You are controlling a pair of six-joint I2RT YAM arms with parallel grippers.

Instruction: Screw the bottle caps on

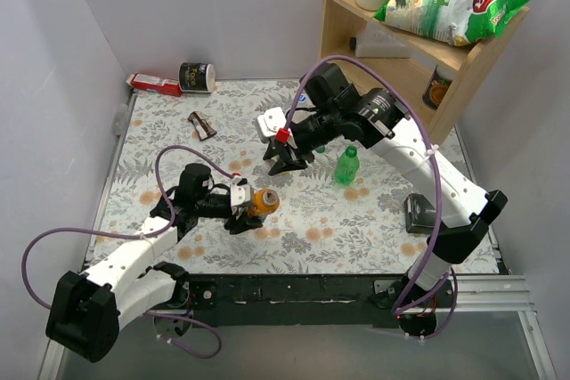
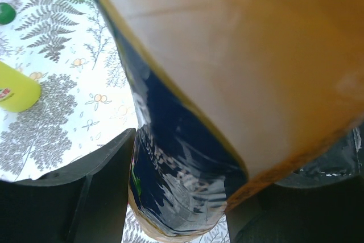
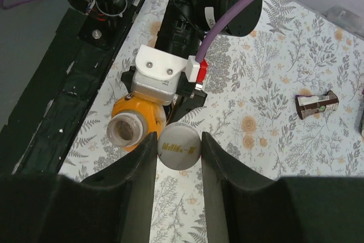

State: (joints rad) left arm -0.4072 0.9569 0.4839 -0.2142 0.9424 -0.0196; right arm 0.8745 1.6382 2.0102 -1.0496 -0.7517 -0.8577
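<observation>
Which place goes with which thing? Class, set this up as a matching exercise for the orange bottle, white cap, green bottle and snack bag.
Things:
1. orange bottle
2. white cap
3. green bottle
4. snack bag

Places:
A. on the wooden shelf
B. between the right arm's fingers
C. loose on the table
D. gripped by the left arm's fingers

Pairs: 1-D, 2-B, 3-C, 4-A

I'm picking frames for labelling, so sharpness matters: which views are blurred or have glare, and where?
Left wrist view: the orange plastic bottle fills the frame, too close and soft, with glare streaks on its dark blue label. Right wrist view: the round white plastic cap is crisp. Top external view: evenly lit, sharp, only soft shadows.
</observation>
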